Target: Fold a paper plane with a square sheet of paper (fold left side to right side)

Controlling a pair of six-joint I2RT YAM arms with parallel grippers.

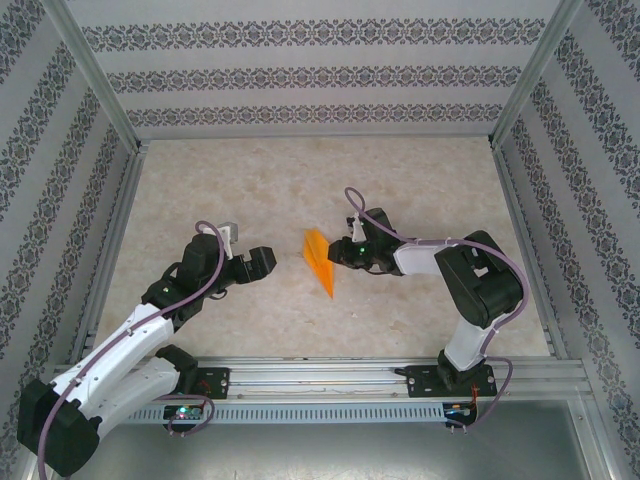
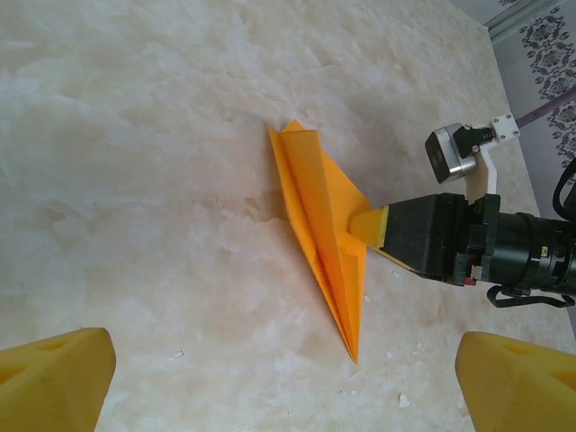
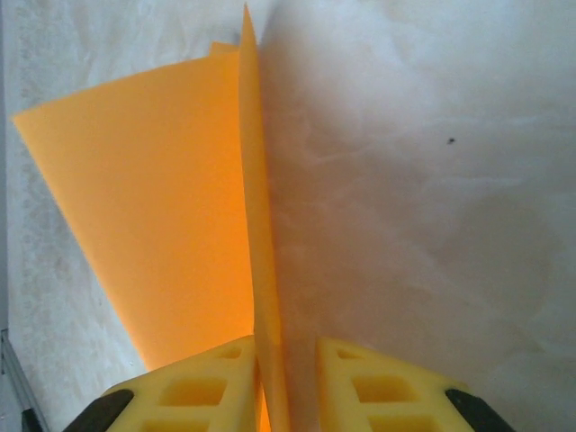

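Hovering released and empty, the left gripper (image 1: 250, 262) faces the thin bright orange sheet of paper (image 1: 320, 258). The sheet lies near the middle of the tabletop (image 1: 200, 190), already creased into a narrow dart with its tip toward the near edge. Just right of it, the right gripper (image 3: 286, 364) straddles an upright flap (image 3: 261, 225), jaws slightly parted, a gap at one pad. The folding looks nearly done; letting go and flattening seem left. Bare surface surrounds the paper, and the tabletop's edges are well apart from it.

we see a robot test cell: a pale marble-patterned bench (image 1: 250, 200) boxed by aluminium frame posts (image 1: 90, 70) and floral-striped wallpaper panels (image 1: 320, 75).
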